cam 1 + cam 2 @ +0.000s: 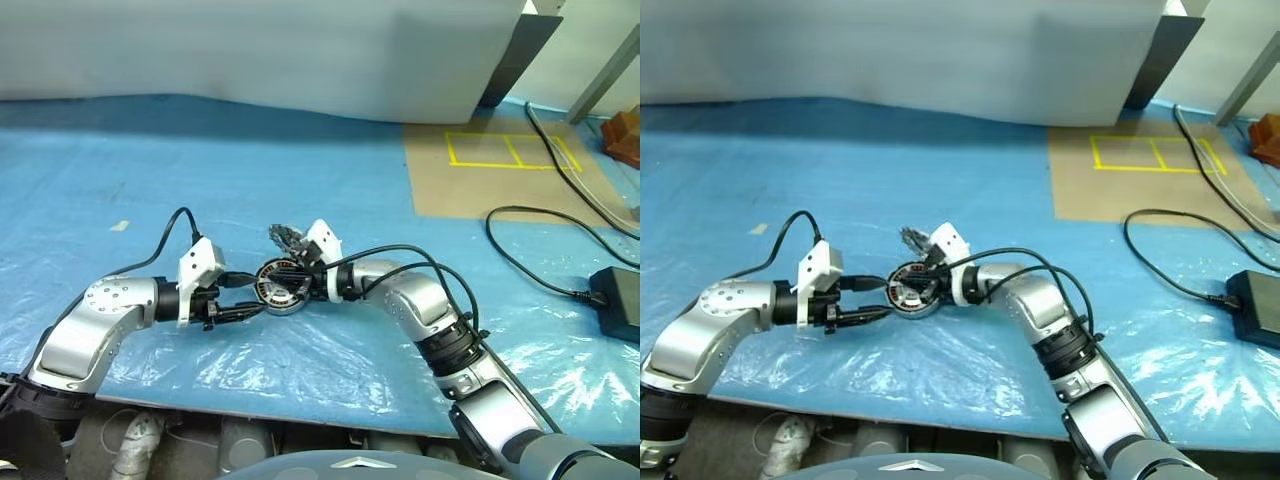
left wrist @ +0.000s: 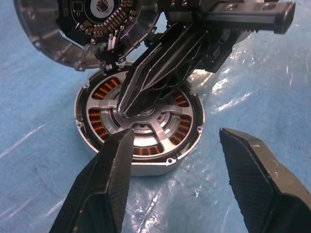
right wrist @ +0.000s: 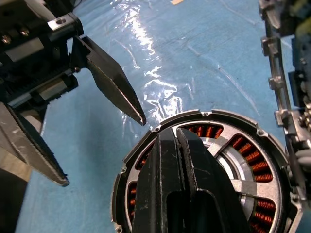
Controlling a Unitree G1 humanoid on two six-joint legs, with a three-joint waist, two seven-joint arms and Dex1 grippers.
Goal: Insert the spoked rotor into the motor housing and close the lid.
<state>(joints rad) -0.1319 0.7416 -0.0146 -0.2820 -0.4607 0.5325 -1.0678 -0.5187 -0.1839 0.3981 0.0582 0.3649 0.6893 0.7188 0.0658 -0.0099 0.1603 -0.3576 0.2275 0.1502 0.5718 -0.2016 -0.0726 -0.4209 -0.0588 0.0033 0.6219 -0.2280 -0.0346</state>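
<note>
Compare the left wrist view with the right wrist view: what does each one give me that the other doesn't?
Left wrist view alone: a face-on look at the lid, its inner face with circuitry, leaning tilted behind the motor housing, and the housing's whole rim with the spoked rotor seated inside.

Right wrist view alone: the left gripper seen from outside, open beside the housing, and a piece of tape on the sheet.

Both: the copper coils, the blue plastic sheet, and the right gripper, shut, tips over the housing's centre.

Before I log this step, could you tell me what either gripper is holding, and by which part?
Nothing is held: the left gripper stands open beside the motor housing, and the right gripper is shut, empty, over the housing.
</note>
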